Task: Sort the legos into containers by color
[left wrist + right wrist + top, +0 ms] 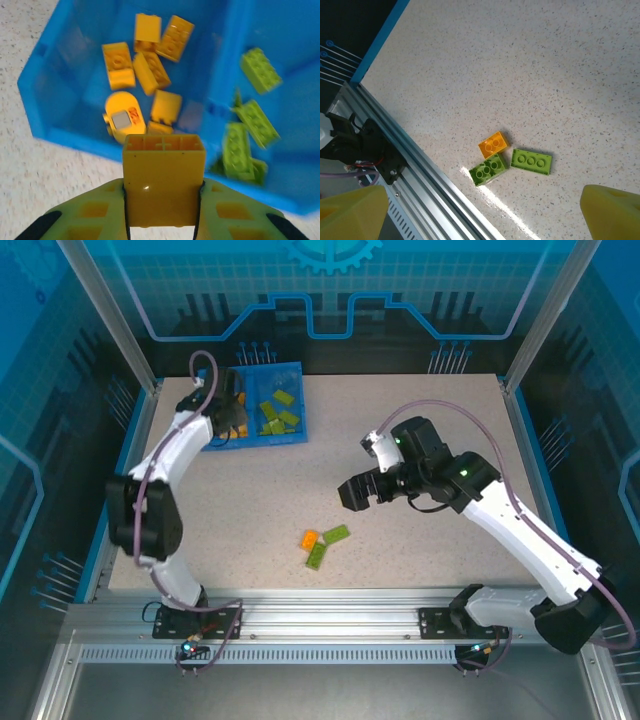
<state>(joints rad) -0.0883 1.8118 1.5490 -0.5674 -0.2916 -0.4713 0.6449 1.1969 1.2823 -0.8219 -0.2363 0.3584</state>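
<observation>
Neatly, orange legos [150, 72] in left compartment [80, 55], green legos [259, 70] right (blue bin [30, 90]).

Speckled table [430, 440] — blue bin [281, 375], three loose bricks [317, 555].

Speckled beige surface [420, 430] spread out below me, thin blue trim [377, 45] along its edge, slotted aluminium rail [330, 625] running across my near side, silver upright posts [105, 310] at the far corners, translucent blue panels [330, 290] with grid and gear print behind.
</observation>
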